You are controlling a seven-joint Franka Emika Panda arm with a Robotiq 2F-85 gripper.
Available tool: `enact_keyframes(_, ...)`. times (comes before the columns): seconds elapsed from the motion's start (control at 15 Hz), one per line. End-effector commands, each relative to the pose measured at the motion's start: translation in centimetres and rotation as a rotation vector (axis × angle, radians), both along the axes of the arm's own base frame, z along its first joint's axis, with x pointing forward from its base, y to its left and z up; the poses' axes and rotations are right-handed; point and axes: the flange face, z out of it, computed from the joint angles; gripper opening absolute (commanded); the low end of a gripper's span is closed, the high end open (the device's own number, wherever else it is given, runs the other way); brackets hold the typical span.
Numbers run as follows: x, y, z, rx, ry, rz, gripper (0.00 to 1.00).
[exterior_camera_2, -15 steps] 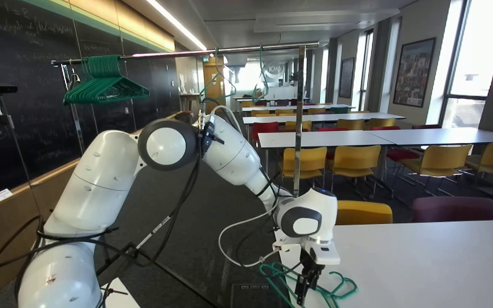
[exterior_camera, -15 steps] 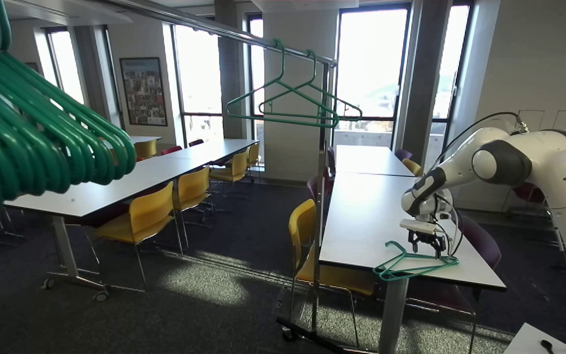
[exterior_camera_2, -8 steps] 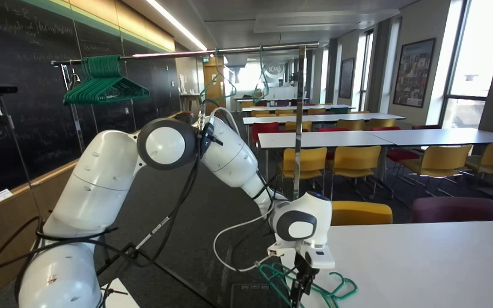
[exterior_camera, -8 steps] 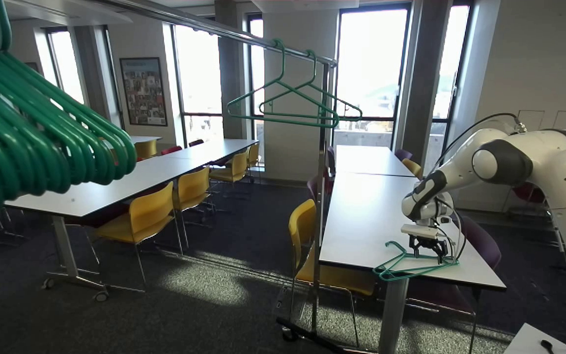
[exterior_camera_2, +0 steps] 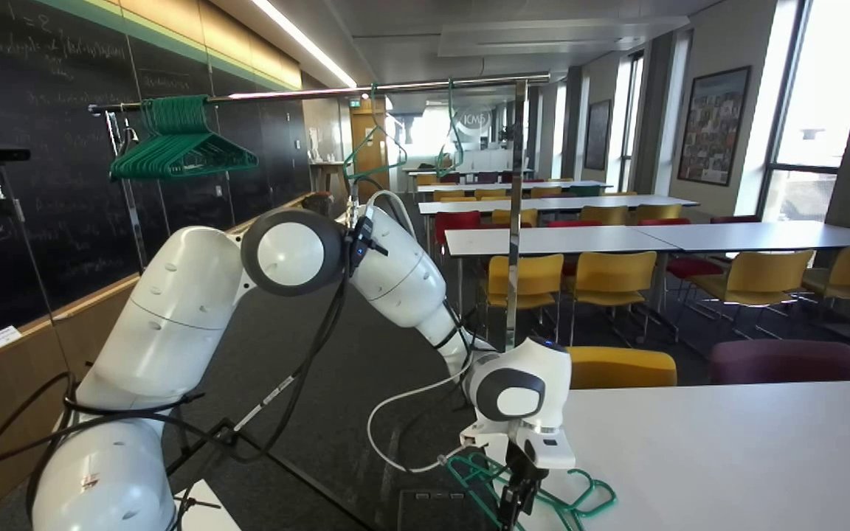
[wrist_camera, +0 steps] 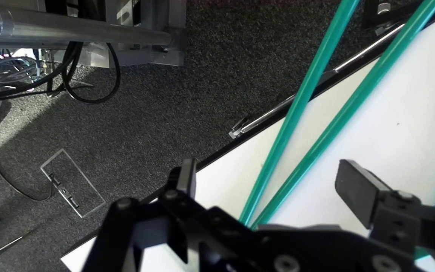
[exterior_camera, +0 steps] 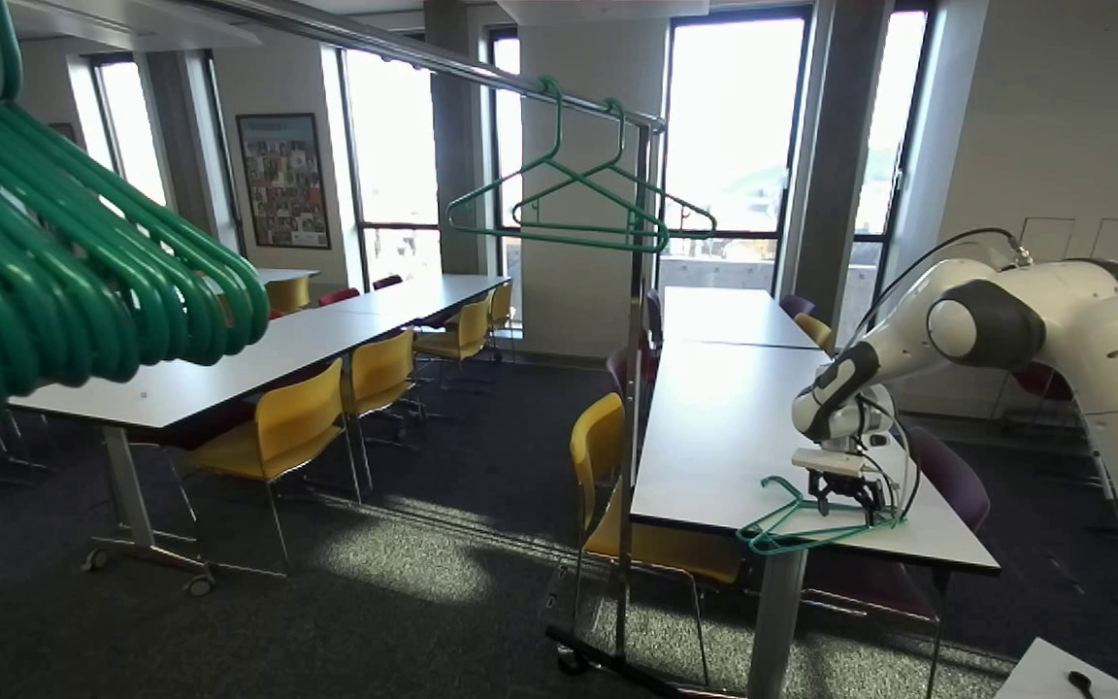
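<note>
My gripper (wrist_camera: 272,179) points down with its two fingers (wrist_camera: 359,190) spread wide apart, one on either side of two green bars (wrist_camera: 315,151) that belong to the green hanger (exterior_camera: 836,535) on the white table (exterior_camera: 714,437) (one hanger or several overlapping, I cannot tell). In the wrist view the bars draw together toward my palm, and white tabletop shows between them and my fingers. Whether my fingertips touch that surface, I cannot tell. The hanger lies at the table's edge, part of it poking out above the dark carpet (wrist_camera: 145,124). A purple chair (exterior_camera: 952,478) stands at one side of the table, a yellow chair (exterior_camera: 598,437) at the opposite side. Near the table rises a metal rack (exterior_camera_2: 516,214), with two hangers (exterior_camera: 569,241) toward one end of its rail (exterior_camera_2: 307,93) and a tight bunch of hangers (exterior_camera_2: 181,158) toward the other.
</note>
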Motion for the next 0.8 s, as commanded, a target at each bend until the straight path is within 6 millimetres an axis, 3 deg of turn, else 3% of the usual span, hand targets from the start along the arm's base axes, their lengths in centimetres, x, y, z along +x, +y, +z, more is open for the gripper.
enact_keyframes(0.0, -0.2, 0.1, -0.3, -0.01, -0.005, 0.005, 1.0)
enact_keyframes(0.73, -1.6, -0.1, -3.2, 0.009, 0.061, -0.004, 1.0)
